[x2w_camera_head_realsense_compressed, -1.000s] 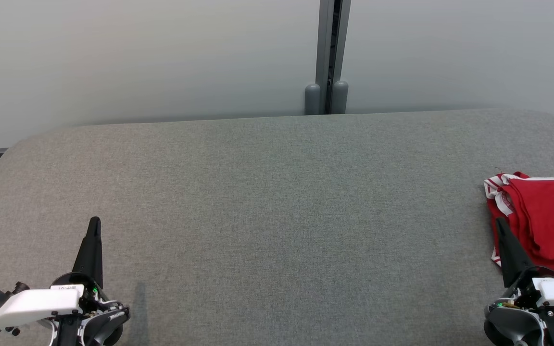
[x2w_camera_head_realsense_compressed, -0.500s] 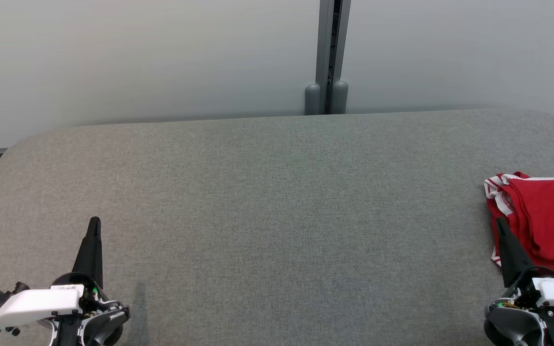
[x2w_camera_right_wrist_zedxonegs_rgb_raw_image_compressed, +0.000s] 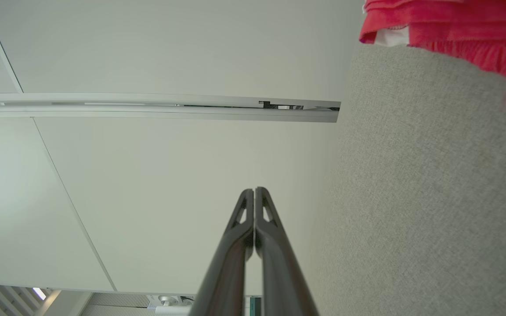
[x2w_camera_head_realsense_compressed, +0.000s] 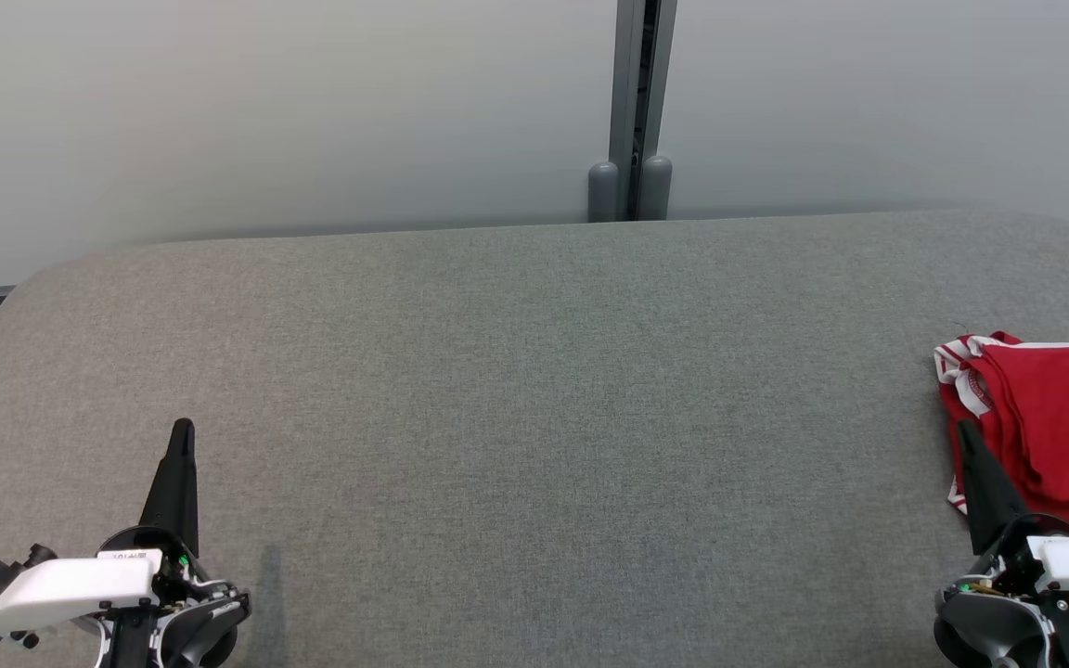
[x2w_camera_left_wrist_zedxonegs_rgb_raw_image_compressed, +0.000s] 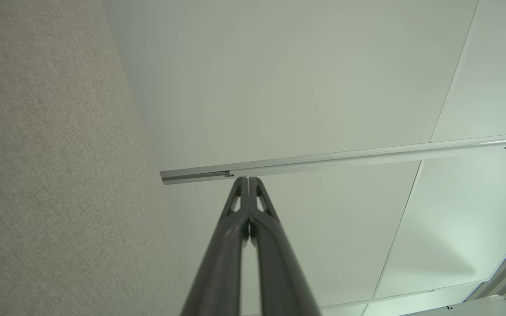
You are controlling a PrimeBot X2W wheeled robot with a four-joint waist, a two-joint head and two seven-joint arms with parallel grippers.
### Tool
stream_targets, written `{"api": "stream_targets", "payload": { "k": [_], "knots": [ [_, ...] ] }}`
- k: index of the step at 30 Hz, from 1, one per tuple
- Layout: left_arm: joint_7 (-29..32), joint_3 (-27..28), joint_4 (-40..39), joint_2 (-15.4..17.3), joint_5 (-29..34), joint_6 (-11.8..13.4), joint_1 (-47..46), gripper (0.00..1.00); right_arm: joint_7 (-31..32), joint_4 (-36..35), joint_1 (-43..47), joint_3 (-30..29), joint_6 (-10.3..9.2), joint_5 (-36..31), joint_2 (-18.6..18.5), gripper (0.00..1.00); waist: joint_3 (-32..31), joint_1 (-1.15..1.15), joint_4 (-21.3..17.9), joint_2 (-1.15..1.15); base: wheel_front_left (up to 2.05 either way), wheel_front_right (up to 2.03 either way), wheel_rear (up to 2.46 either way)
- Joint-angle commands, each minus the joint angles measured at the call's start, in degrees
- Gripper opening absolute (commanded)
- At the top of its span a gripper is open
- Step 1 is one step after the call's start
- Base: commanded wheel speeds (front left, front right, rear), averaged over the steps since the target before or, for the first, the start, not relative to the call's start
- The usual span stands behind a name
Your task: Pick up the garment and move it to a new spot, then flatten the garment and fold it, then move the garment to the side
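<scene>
The garment [x2w_camera_head_realsense_compressed: 1054,427] is red with white striped trim and lies folded in layers at the right edge of the grey fabric table [x2w_camera_head_realsense_compressed: 534,417]; its red hem [x2w_camera_right_wrist_zedxonegs_rgb_raw_image_compressed: 455,30] also appears at the top right of the right wrist view. My right gripper [x2w_camera_head_realsense_compressed: 964,429] is shut and empty, its tip over the garment's left edge. Its fingertips press together in the right wrist view [x2w_camera_right_wrist_zedxonegs_rgb_raw_image_compressed: 254,191]. At the lower left my left gripper [x2w_camera_head_realsense_compressed: 183,427] is shut and empty, far from the garment, fingertips touching in the left wrist view [x2w_camera_left_wrist_zedxonegs_rgb_raw_image_compressed: 247,179].
A pale wall with a grey vertical post [x2w_camera_head_realsense_compressed: 632,111] stands behind the table's far edge. The table's rounded corners lie at the far left and far right.
</scene>
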Motion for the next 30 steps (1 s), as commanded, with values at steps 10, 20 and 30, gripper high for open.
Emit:
{"api": "stream_targets", "payload": {
  "k": [10, 20, 30],
  "knots": [
    [0.18, 0.23, -0.13, 0.29, -0.06, -0.22, -0.73, 0.00, 0.19, -0.22, -0.25, -0.07, 0.02, 0.14, -0.55, 0.00, 0.00, 0.00, 0.00, 0.00, 0.00, 0.00, 0.00],
    [0.18, 0.22, -0.13, 0.29, -0.06, -0.23, -0.73, 0.00, 0.19, -0.22, -0.21, -0.07, 0.02, 0.15, -0.55, 0.00, 0.00, 0.00, 0.00, 0.00, 0.00, 0.00, 0.00],
    [0.17, 0.22, -0.13, 0.28, -0.06, -0.23, -0.73, 0.00, 0.20, -0.21, -0.21, -0.07, 0.02, 0.15, -0.55, 0.00, 0.00, 0.00, 0.00, 0.00, 0.00, 0.00, 0.00]
  ]
}}
